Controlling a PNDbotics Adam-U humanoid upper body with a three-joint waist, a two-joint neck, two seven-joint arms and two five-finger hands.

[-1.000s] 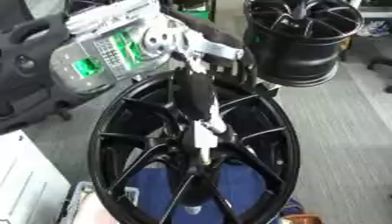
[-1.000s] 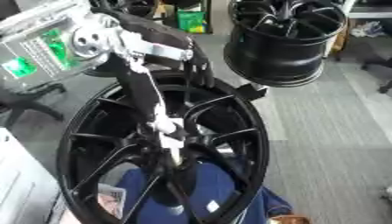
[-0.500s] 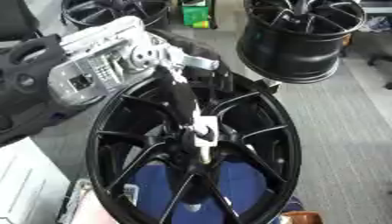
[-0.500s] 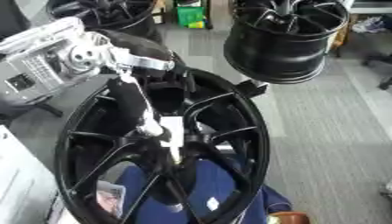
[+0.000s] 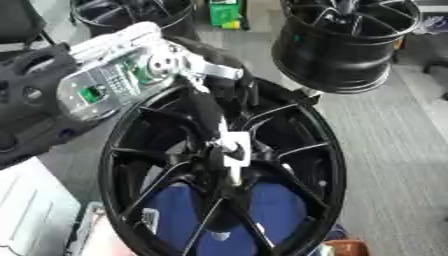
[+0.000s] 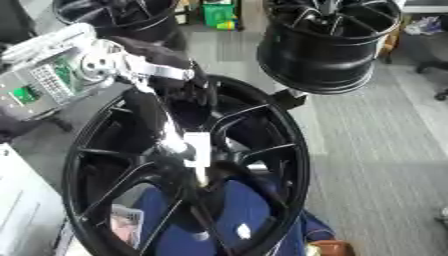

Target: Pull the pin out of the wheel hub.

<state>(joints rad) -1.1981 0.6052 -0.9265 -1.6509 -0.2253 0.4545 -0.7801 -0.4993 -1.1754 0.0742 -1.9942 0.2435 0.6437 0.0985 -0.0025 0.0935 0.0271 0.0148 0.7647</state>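
Wheel hub point(image 5: 289, 150), big black multi-spoke rim, stood tilted in the near middle of the scene, face toward the camera, w/ a blue surface point(image 5: 262, 210) showing thru the lower spokes. Left hand point(image 5: 206, 107) came in from the upper left, its arm a silver housing w/ green boards point(image 5: 118, 82) & black covers. Hand reached down across the rim's face to the centre; dark fingers point(image 5: 219, 150) ran along to the pin point(image 5: 234, 156), a small pale/white piece sitting right at the hub's centre where the spokes meet. Fingers looked closed round the pin, pinching it at its upper part; the pin's lower end pointed down & seemed to sit against the centre bore, though whether it was seated in or already out a bit couldn't be told. Right hand didn't show in either view.

Further back & to the right, a 2nd black rim point(image 5: 346, 42) sat barrel-down raised above the grey floor point(image 5: 394, 150), well apart from the hand. A 3rd dark rim point(image 5: 131, 12) showed at the far left. Green & yellow box point(image 5: 225, 12) sat between those two at the far edge. White panel point(image 5: 31, 210) filled the near left corner, just beside the hub's rim.
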